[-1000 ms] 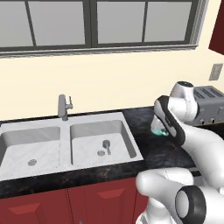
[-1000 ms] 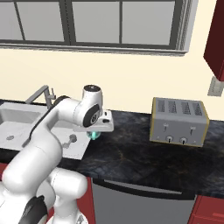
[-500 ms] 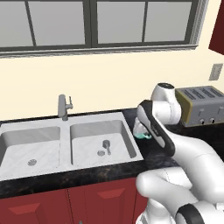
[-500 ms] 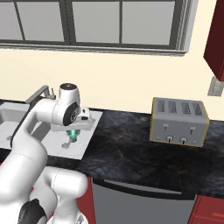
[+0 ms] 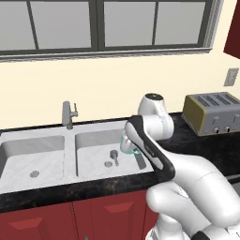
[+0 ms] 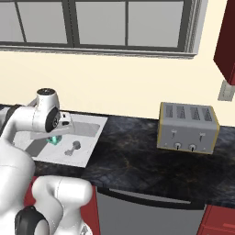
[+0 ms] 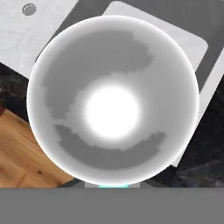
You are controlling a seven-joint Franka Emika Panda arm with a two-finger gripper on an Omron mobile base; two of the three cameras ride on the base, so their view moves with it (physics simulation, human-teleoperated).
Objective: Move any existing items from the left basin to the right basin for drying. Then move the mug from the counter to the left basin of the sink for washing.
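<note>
Basin on the far left first: the rectangular light-grey left basin [image 5: 33, 157] with its round drain lies bare, and I read it as where the load is headed. Beside it, across the central divider of the light-grey double sink [image 5: 70, 140] with its short grey tap [image 5: 68, 114], the rectangular light-grey right basin [image 5: 101, 150] holds the small grey metal utensil with a round head [image 5: 113, 155], lying near its drain, so I judge the drying step done. Over the right-hand part of that basin hangs the small teal-green mug with a pale inside [image 5: 126, 144], lifted clear of the glossy black speckled stone bench [image 5: 197, 140] and carried by my hand [image 6: 54, 136], which looks clenched on it, though the fingers themselves are hidden behind the wrist. From the hand camera I look straight down into the mug's pale bowl [image 7: 113, 100], so it rides roughly upright, mouth towards the hand. I expect it to handle as a light, stiff, smooth-glazed thing, likely to slip or chip if dropped onto the hard basin floor; a pinch across the rim wall seems the sound hold, the side handle less so. Far right stands the boxy grey-and-yellow metal toaster [image 5: 212, 111], well apart.
</note>
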